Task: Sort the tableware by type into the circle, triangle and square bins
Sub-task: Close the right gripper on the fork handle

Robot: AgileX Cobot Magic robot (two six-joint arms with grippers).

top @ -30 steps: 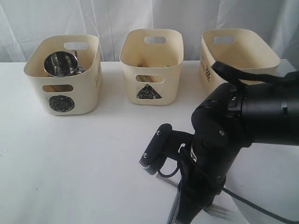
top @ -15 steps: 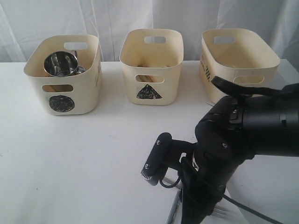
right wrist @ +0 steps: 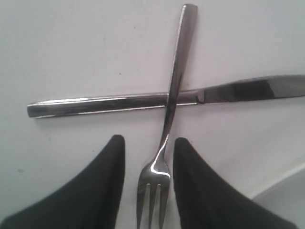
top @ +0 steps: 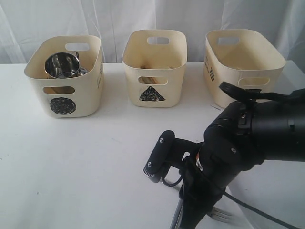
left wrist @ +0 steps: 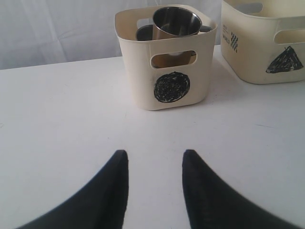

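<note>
Looking across a white table [top: 95, 167], I see three cream bins in a row along its back edge. The circle bin [top: 62, 78] sits toward the back left corner, the triangle bin [top: 154, 67] at the middle of the back edge, and the square bin [top: 243, 67] toward the back right corner. A steel mug [top: 62, 65] stands upright in the circle bin, its rim above the bin's wall, with a second mug [left wrist: 144, 32] partly hidden behind it.

My right gripper [right wrist: 149, 162] is low over the front edge of the table, right of centre. Its two black fingers [right wrist: 95, 191] are spread and straddle the steel fork [right wrist: 167, 133] at the neck just above the tines, with a thin strip of table showing on each side, so nothing is clamped. The fork lies flat with its handle crossing over the steel knife [right wrist: 119, 104], which also lies flat on the table. The rim of a white plate [right wrist: 290, 200] shows just beside the fork.

My left gripper [left wrist: 155, 191] hangs above bare table, facing the circle bin, fingers parted with nothing between them.
</note>
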